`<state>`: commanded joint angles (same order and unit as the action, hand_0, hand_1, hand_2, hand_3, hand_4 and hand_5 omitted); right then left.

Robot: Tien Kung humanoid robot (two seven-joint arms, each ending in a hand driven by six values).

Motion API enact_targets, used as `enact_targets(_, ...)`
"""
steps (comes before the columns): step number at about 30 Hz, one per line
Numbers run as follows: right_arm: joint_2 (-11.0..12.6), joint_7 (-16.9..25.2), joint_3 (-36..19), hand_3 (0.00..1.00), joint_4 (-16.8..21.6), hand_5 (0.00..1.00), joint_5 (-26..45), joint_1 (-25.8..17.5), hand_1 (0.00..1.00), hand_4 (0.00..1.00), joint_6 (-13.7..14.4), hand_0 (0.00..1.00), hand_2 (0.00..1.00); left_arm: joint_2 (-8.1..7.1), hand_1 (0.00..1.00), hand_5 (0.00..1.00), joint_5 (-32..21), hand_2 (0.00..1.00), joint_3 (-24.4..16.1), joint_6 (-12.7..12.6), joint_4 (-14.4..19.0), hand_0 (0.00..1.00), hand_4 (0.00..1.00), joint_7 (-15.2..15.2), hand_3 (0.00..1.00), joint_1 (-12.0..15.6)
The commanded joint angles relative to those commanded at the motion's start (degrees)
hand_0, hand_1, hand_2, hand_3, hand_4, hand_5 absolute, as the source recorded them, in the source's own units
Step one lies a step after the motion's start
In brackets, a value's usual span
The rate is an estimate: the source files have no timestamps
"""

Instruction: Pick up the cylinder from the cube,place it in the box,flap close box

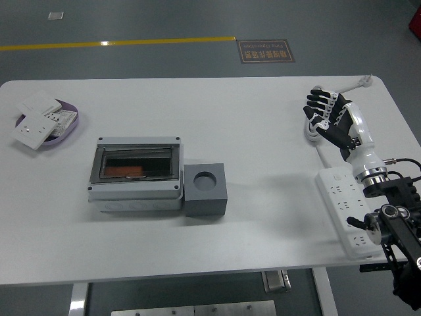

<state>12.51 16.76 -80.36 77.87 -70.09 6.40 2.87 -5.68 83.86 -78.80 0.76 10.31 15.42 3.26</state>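
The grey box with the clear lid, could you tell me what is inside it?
Through the closed clear lid of the grey box, an orange object lies inside; glare hides its exact shape and the rest.

a white table (263, 224) fills most of the view; beyond its far edge lies grey floor (164, 20) with a yellow line (118, 44) and a dark floor sign (266, 51)

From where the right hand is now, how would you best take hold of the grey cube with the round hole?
Grip the grey cube across its far and near flat faces, coming from above and the right. Its left side sits against the box, so that face is blocked. The right hand is open, off at the table's right.
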Motion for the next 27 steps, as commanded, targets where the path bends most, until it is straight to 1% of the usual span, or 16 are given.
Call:
enact_targets(5,0.0,0.3,-0.4,0.669,-0.3,0.242,-0.3,-0.2,0.691,0.817,0.3,0.765,0.673,-0.19,0.572,0.167,0.5,0.579,-0.2,0.1,0.0,0.602,0.592,0.0,0.568,0.1)
enact_targets(6,-0.1,0.3,-0.3,0.643,-0.3,0.247,-0.5,-0.3,0.65,0.847,0.4,0.759,0.633,-0.2,0.572,0.167,0.5,0.579,-0.3,0.1,0.0,0.602,0.593,0.0,0.568,0.1)
enact_targets(11,0.0,0.4,-0.3,0.643,-0.4,0.247,-0.7,-0.2,0.65,0.847,0.6,0.759,0.633,-0.24,0.572,0.167,0.6,0.579,-0.4,0.1,0.0,0.602,0.593,0.0,0.568,0.3)
enact_targets(12,0.1,0.4,-0.4,0.63,-0.4,0.245,-0.7,-0.2,0.627,0.853,0.7,0.742,0.603,-0.22,0.573,0.169,0.5,0.579,-0.4,0.0,0.0,0.603,0.594,0.0,0.568,0.3)
enact_targets(17,0.3,0.3,-0.8,0.63,-0.2,0.245,-0.9,0.1,0.627,0.853,0.7,0.742,0.603,0.12,0.573,0.169,0.2,0.579,-0.2,0.0,0.0,0.603,0.594,0.0,0.568,0.6)
enact_targets(18,0.4,0.2,-0.8,0.615,-0.2,0.241,-1.0,0.2,0.629,0.828,0.7,0.723,0.594,0.24,0.573,0.169,0.0,0.58,-0.2,-0.1,0.0,0.603,0.594,0.0,0.568,0.7)
enact_targets(27,0.9,0.1,-1.9,0.612,0.2,0.239,-1.1,0.6,0.622,0.834,0.7,0.718,0.603,0.94,0.573,0.17,-1.0,0.579,0.3,-0.2,0.0,0.604,0.594,-0.2,0.568,1.2)
